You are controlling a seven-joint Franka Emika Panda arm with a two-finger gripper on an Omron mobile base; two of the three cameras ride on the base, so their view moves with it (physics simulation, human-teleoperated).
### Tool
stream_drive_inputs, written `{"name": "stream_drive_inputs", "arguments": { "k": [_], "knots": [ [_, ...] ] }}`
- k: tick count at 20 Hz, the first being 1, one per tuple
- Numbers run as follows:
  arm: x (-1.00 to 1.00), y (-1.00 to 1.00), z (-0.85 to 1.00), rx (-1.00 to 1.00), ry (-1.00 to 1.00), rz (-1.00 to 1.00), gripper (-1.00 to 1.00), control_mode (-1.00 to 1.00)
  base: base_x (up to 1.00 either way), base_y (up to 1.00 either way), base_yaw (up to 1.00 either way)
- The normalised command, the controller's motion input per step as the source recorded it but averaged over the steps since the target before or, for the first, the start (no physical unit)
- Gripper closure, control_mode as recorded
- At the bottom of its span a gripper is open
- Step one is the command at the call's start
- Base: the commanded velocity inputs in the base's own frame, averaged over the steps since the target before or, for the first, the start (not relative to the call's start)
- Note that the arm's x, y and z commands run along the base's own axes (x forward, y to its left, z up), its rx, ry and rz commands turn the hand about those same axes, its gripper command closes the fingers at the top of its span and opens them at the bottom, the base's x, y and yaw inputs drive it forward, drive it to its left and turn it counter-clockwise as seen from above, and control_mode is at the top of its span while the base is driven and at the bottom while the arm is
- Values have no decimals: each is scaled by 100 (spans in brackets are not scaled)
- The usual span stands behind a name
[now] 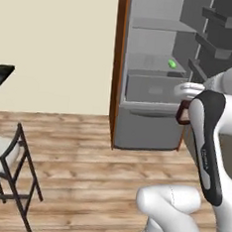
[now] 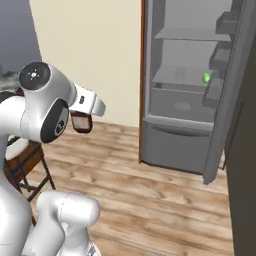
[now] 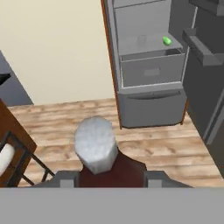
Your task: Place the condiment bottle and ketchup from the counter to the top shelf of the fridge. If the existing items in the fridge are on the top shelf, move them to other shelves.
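Ketchup (image 3: 98,151), dark-red bottle with pale cap, grasped in jaws (image 3: 107,179) well short of open fridge (image 1: 151,71); top shelf (image 2: 187,34) unfilled, shelving pending

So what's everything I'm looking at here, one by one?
fridge: one, grey, open, against the cream wall
shelves: several, grey, inside the fridge
drawer: one, grey, below the lower shelf
green item: one, bright green, small, on the lower shelf above the drawer
folding chair: one, black frame with pale seat, on the wood floor
ketchup: one, dark red with a pale cap in the hand view, held between the fingers
end effector: one, shut on the ketchup
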Motion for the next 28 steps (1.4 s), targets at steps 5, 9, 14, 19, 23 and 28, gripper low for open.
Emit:
{"name": "stream_drive_inputs", "arguments": {
  "k": [5,9,14,19,23,28],
  "knots": [
    [0,0,0,0,0,0,100,100,96,-24,-44],
    [0,0,0,0,0,0,100,100,100,0,-13],
    [0,0,0,0,0,0,100,100,100,0,-5],
    [0,0,0,0,0,0,100,100,100,-1,0],
    [0,0,0,0,0,0,100,100,100,-10,0],
    [0,0,0,0,0,0,100,100,86,-24,1]
  ]
}}
